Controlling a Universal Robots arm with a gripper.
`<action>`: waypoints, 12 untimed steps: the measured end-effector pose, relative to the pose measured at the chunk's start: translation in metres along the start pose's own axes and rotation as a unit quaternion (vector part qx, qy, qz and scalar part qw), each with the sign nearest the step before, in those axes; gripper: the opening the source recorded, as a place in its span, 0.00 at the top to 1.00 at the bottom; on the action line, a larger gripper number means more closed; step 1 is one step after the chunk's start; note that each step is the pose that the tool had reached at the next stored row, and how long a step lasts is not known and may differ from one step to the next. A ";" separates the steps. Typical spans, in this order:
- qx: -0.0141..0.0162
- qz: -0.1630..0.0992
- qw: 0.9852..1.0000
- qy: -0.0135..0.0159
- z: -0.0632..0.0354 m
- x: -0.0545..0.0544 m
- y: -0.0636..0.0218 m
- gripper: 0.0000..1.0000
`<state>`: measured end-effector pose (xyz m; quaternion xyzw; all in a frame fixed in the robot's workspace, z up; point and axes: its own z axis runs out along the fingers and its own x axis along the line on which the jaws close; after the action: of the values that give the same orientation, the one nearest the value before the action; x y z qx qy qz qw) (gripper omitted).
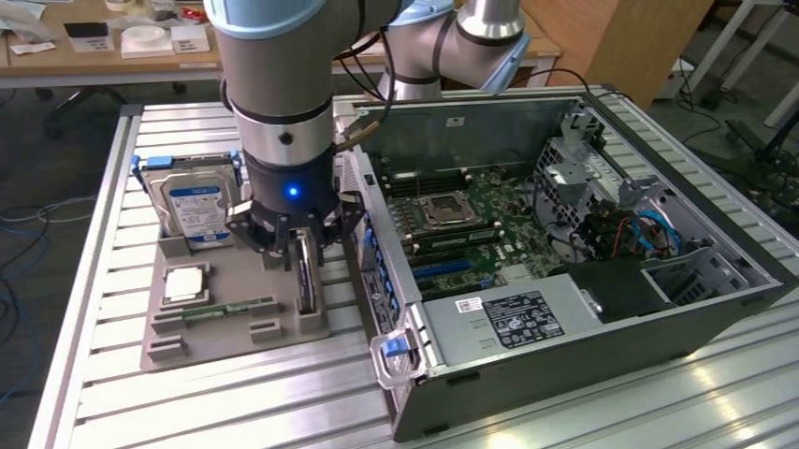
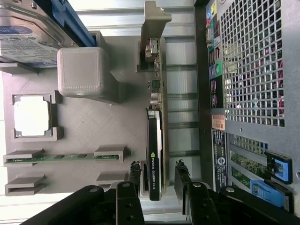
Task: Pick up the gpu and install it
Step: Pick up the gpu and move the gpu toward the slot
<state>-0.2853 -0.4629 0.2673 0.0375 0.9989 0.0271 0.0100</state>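
My end effector (image 2: 158, 172) is right over the gpu (image 2: 154, 140). Its two fingers (image 2: 136, 176) are apart, one on each flat side of the card. I can see a little gap beside the card, so I think nothing is being squeezed yet. The gpu stands up on its thin edge in a slot of the grey tray (image 2: 93, 131). Its long way runs straight out from between the fingers to its silver bracket (image 2: 154, 18) at the far end. The fingers sit near the end away from that bracket. The card's long side lies next to the back wall of the computer case (image 2: 253, 61), near it but not touching. A bit farther over on the tray are a thin green memory stick (image 2: 51, 158) lying in its holders, then a square silver chip (image 2: 32, 116), then a hard drive (image 2: 23, 33) with a blue and white label standing up. The tray rests on the ribbed metal bench (image 1: 250, 402), and the case lies open beside it, on the exterior view's right.
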 end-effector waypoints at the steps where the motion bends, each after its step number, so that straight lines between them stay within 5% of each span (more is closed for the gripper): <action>1: 0.000 0.000 1.000 0.000 0.0005 0.000 0.0003 0.57; 12: 0.000 0.000 1.000 0.000 0.0100 0.001 0.0096 0.57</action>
<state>-0.2854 -0.4527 0.2578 0.0375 0.9989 0.0272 0.0100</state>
